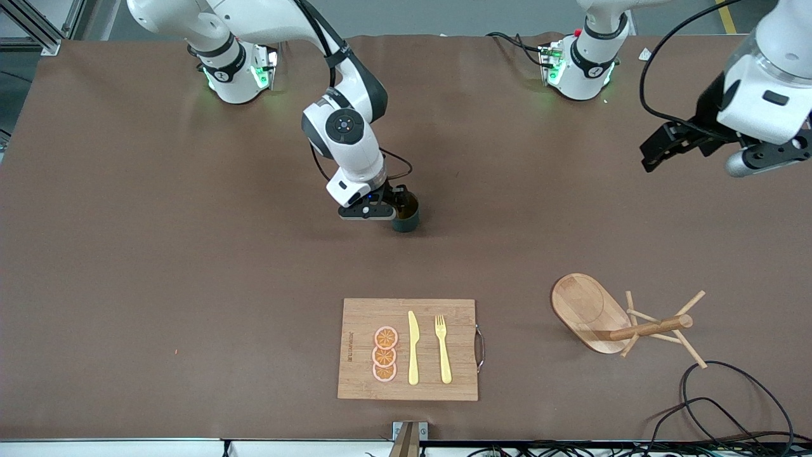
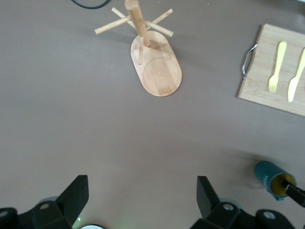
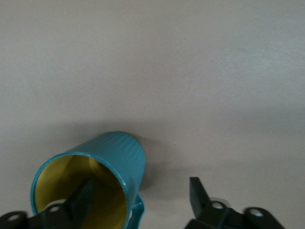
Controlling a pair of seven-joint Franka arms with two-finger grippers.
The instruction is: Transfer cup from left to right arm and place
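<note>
The teal-green cup stands on the brown table near its middle, its tan inside showing. It also shows in the right wrist view and the left wrist view. My right gripper is low at the cup, and in the right wrist view it is open. One finger is inside the cup and the other is outside, with the cup's wall and handle between them. My left gripper is open and empty, up in the air over the left arm's end of the table. Its own view shows the left gripper with nothing between its fingers.
A wooden cutting board with orange slices, a yellow knife and a yellow fork lies nearer the front camera. A wooden peg rack lies toward the left arm's end. Black cables lie at that front corner.
</note>
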